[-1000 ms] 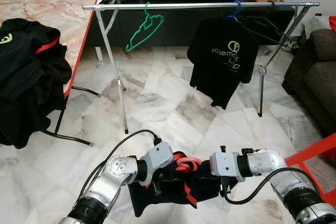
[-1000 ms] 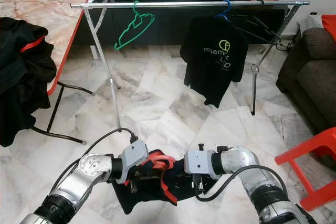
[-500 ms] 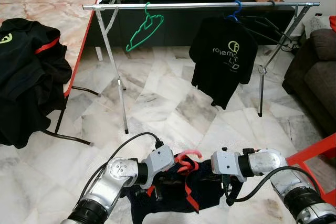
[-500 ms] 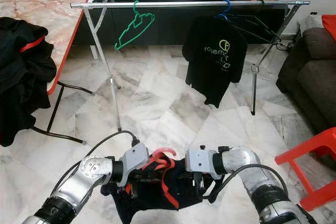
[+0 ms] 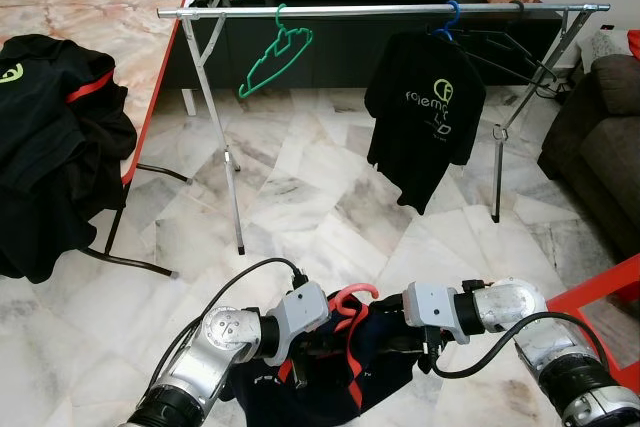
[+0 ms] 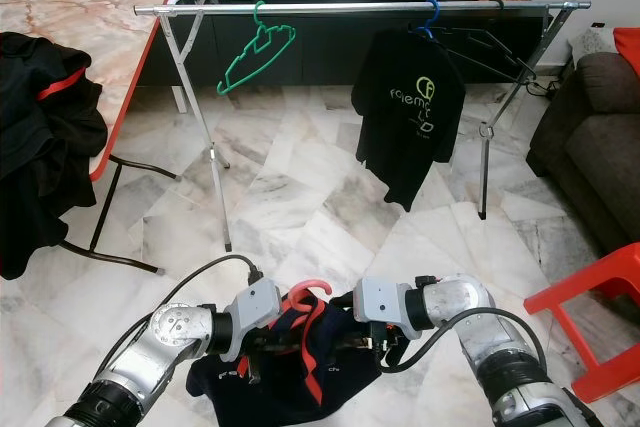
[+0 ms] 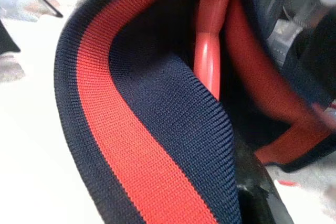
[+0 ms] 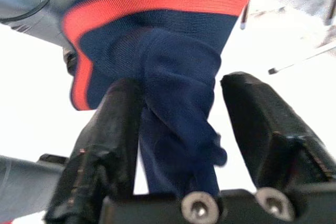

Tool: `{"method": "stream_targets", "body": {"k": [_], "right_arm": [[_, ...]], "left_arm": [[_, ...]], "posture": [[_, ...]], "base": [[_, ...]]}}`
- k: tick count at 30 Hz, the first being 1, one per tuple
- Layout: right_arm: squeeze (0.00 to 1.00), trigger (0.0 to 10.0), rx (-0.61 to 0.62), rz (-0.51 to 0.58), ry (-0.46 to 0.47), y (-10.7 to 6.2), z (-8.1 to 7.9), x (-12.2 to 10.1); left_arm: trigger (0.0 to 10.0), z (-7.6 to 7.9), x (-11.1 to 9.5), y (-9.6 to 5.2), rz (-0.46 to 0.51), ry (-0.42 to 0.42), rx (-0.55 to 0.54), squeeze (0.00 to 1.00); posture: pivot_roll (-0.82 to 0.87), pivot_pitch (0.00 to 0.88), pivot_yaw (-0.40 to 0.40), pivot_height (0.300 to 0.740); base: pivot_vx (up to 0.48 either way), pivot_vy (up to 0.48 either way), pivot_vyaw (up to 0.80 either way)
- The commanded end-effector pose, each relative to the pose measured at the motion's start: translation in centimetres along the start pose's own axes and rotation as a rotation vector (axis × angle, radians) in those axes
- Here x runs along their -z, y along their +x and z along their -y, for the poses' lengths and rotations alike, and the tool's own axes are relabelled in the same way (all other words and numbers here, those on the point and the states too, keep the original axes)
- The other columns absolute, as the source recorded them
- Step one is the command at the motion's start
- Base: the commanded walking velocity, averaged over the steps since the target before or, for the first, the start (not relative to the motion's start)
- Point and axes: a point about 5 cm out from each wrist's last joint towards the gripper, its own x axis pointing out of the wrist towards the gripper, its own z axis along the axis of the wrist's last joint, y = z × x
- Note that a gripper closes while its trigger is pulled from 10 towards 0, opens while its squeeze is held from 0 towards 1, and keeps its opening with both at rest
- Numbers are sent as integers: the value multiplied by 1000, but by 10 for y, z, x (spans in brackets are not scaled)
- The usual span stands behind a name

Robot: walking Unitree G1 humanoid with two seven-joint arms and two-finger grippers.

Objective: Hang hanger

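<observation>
A red hanger (image 5: 352, 299) with a navy shirt (image 5: 330, 379) trimmed in red is held low in front of me, its hook pointing up. My left gripper (image 5: 318, 345) is buried in the cloth, shut on the hanger; in the left wrist view the hanger's stem (image 7: 208, 56) runs under the collar. My right gripper (image 8: 181, 85) is open at the shirt's right side, with navy cloth hanging between its spread fingers (image 8: 113, 140). Ahead stands the metal rack rail (image 5: 380, 11), carrying a green hanger (image 5: 275, 55) and a black T-shirt (image 5: 425, 112).
A marble-topped table (image 5: 110, 27) with red edging stands at the left, with a pile of black clothes (image 5: 50, 137) draped over it. A dark sofa (image 5: 600, 137) and a red stool (image 5: 600, 292) are at the right. Marble floor lies between me and the rack.
The navy shirt has slid lower over the hanger and the red hook now stands up clear of it. My left gripper has sunk slightly. The black T-shirt on the rack swings a little.
</observation>
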Motion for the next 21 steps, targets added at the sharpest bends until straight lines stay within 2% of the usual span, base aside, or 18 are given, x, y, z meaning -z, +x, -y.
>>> {"method": "stream_targets", "body": {"k": [1, 7, 8, 10, 11, 12, 13, 14, 15, 16, 17, 18, 19, 20, 21], "right_arm": [[1000, 10000, -45, -38, -4, -4, -3, 3], [1000, 10000, -63, -88, -6, -10, -3, 6], [1000, 10000, 21, -51, -2, -14, 4, 2], [1000, 10000, 65, -30, 3, -17, 8, 0], [906, 10000, 271, 52, 56, -29, 24, -6], [906, 10000, 351, 79, 78, -34, 30, -7], [749, 10000, 430, 101, 94, -39, 35, -8], [0, 10000, 564, 117, 147, -46, 40, -4], [0, 10000, 650, 123, 184, -51, 43, 0], [0, 10000, 650, 123, 184, -51, 43, 0], [0, 10000, 805, 153, 310, -53, 39, 15], [0, 10000, 805, 153, 310, -53, 39, 15], [0, 10000, 843, 164, 364, -52, 34, 22], [0, 10000, 926, 192, 487, -47, 22, 37], [0, 10000, 956, 206, 535, -44, 18, 42]], "left_arm": [[0, 1, -1, 2, -3, 33, 2, 0], [0, 1, 5, 2, -10, 17, -24, 0], [0, 0, 11, 2, -23, -2, -60, 0], [0, 0, 14, 1, -25, -16, -74, 0], [0, 0, 23, 0, -26, -60, -129, 0], [0, 0, 26, -1, -24, -77, -152, 0], [0, 0, 28, -2, -20, -95, -178, 0], [0, -1, 32, -4, -13, -120, -222, 0], [0, -1, 34, -5, -9, -135, -250, 0], [0, -1, 34, -5, -9, -135, -250, 0], [0, -4, 39, -8, -10, -155, -335, 0], [0, -4, 39, -8, -10, -155, -335, 0], [0, -5, 41, -10, -10, -160, -363, 0], [2784, -9, 43, -14, -4, -166, -454, 0], [10000, -12, 43, -16, -1, -166, -495, 0]], "posture": [[-83, 125, -61, 740], [-84, 114, -56, 740], [-76, 113, -60, 740], [-74, 113, -61, 740], [-87, 112, -57, 740], [-87, 112, -57, 740], [-89, 110, -53, 740], [-91, 109, -46, 740], [-93, 108, -43, 740], [-93, 108, -43, 740], [-98, 99, -33, 740], [-98, 99, -33, 740], [-97, 97, -31, 740], [-96, 92, -28, 740], [-97, 89, -26, 740]], "base": [[0, 0, 0], [0, 0, 0], [0, 0, 0], [0, 0, 0], [0, 0, 0], [0, 0, 0], [0, 0, 0], [0, 0, 0], [0, 0, 0], [0, 0, 0], [0, 0, 0], [0, 0, 0], [0, 0, 0], [0, 0, 0], [0, 0, 0]]}}
